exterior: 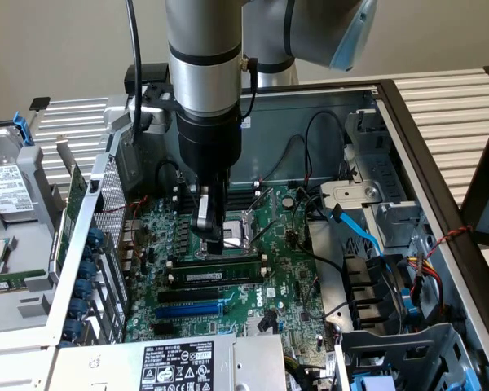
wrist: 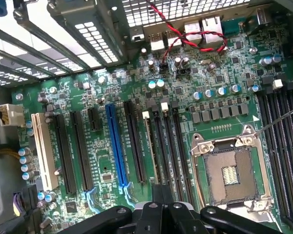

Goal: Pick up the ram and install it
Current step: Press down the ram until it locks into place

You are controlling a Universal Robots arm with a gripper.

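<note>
The ram [exterior: 228, 269] is a long green stick with a small white label. It stands on edge in one of the long black slots on the motherboard [exterior: 285, 269]. In the wrist view the ram [wrist: 150, 146] shows edge-on as a thin strip between white end clips. My gripper [exterior: 211, 243] hangs straight down from the arm with its fingers shut and nothing between them. Its tips are still well above the board, clear of the ram. The wrist view shows the gripper [wrist: 162, 207] over the near end of the slots.
The open computer case has metal walls [exterior: 367, 106] all around. A blue slot [exterior: 191, 310] lies beside the black ones, and the CPU socket [wrist: 232, 170] is on the other side. Blue and black cables [exterior: 359, 228] crowd the exterior view's right. The power supply [exterior: 175, 366] is in front.
</note>
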